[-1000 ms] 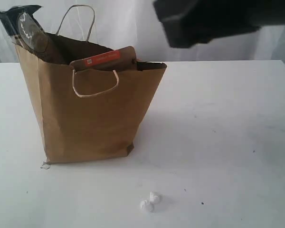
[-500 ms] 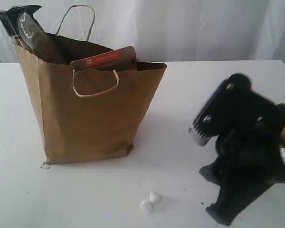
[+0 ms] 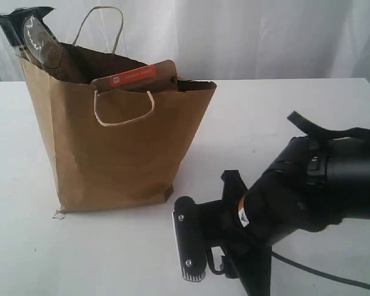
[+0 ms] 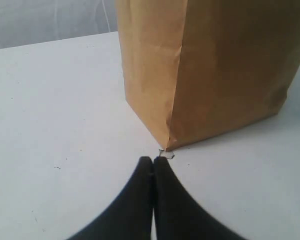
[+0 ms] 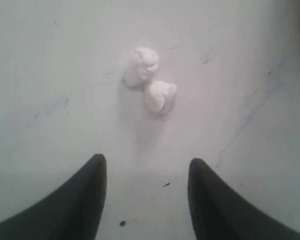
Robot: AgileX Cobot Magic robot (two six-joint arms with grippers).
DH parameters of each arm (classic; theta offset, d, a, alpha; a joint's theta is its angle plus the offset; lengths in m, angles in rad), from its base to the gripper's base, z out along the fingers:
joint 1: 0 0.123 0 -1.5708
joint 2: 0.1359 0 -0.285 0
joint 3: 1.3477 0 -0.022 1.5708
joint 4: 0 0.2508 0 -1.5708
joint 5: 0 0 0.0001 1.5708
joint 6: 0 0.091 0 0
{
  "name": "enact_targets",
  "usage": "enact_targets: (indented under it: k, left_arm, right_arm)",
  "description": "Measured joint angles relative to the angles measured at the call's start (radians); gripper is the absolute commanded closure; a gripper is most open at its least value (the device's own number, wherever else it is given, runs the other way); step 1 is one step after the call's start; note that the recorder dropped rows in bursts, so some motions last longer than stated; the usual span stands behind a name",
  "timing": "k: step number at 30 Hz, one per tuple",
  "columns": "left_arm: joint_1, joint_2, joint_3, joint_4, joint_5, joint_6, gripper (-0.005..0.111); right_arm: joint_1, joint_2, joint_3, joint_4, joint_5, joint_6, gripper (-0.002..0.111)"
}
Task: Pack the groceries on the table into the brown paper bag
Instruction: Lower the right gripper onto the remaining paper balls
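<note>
The right fingers [image 5: 92, 190] stand apart and empty, low over the surface [image 5: 250, 60]. They are aimed at two small white lumps [image 5: 149, 82], which are likely groceries still to be packed, so closing there would be the next grasp. The left fingers [image 4: 142, 195] are pressed together, with their tips well above the table, clear of the brown paper bag [image 4: 215, 65]. The bag stands left of centre with an orange-labelled pouch [image 3: 135, 77] and a dark packet [image 3: 37, 37] poking out of its top.
</note>
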Motion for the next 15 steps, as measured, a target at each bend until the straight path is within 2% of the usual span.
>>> enact_targets:
  k: [4,10,15]
  left_arm:
    - [0.0,0.0,0.0,0.0,0.0,0.0,0.107]
    - [0.0,0.0,0.0,0.0,0.0,0.0,0.107]
    - [0.0,0.0,0.0,0.0,0.0,0.0,0.107]
  right_arm:
    - [0.0,0.034,-0.043,0.02,-0.019,-0.069,0.065]
    - [0.0,0.094,-0.103,0.199,0.034,-0.359,0.067]
    - [0.0,0.135,-0.137,0.229,0.081,-0.403,0.067]
